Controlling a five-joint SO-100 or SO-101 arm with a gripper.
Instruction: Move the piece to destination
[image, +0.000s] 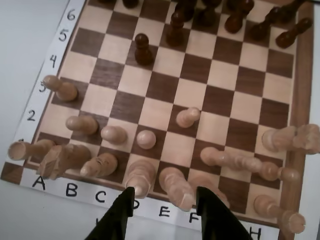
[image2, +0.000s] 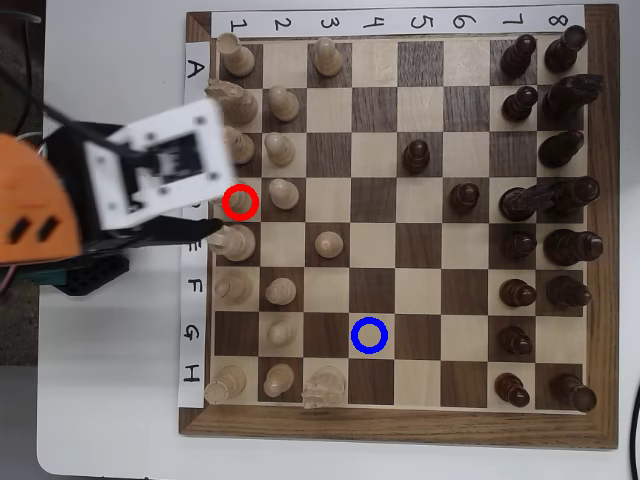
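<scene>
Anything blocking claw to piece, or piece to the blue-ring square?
Nothing visible. The open claw is right at the piece, and the diagonal squares to the destination are bare. Two pale pawns flank that line.

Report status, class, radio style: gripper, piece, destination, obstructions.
Gripper open, empty, poised above back row. Piece on red-ringed square, ungrabbed. Destination blue ring vacant. Pale neighbours crowd piece.

One chessboard (image2: 400, 435), sixteen pale pieces (image2: 327, 243) by my count, about sixteen dark pieces (image2: 416, 153), one red ring (image2: 240, 186), one blue ring (image2: 369, 320), my two fingers (image: 122, 210).
</scene>
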